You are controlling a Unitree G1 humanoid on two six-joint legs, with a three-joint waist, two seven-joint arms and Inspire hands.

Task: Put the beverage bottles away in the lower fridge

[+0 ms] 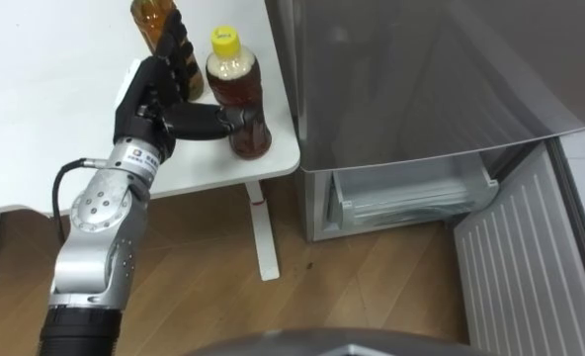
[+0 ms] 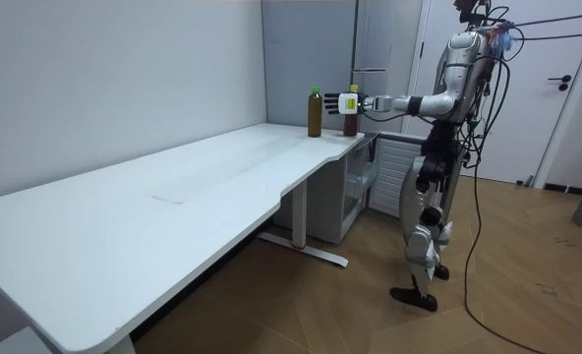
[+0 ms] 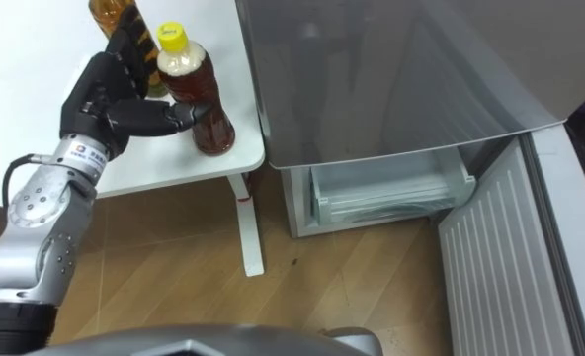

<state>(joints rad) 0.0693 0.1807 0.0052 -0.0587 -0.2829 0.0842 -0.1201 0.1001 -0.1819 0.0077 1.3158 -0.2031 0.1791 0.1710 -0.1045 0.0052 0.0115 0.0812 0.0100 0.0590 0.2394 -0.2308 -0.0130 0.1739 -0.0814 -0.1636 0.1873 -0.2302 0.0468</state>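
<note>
The yellow-capped clear plastic bottle of brown tea [image 1: 239, 94] stands upright on the white table [image 1: 36, 109] at its near corner, long axis vertical and cap up. The print on the cap is too small to read. The left hand [image 1: 159, 94] is open around it, thumb across the lower body and fingers reaching to 12 o'clock behind it. A second amber bottle [image 1: 152, 20] stands at 10 o'clock. At 4 o'clock, the grey fridge's [image 1: 421, 69] lower compartment [image 1: 411, 193] is open
</note>
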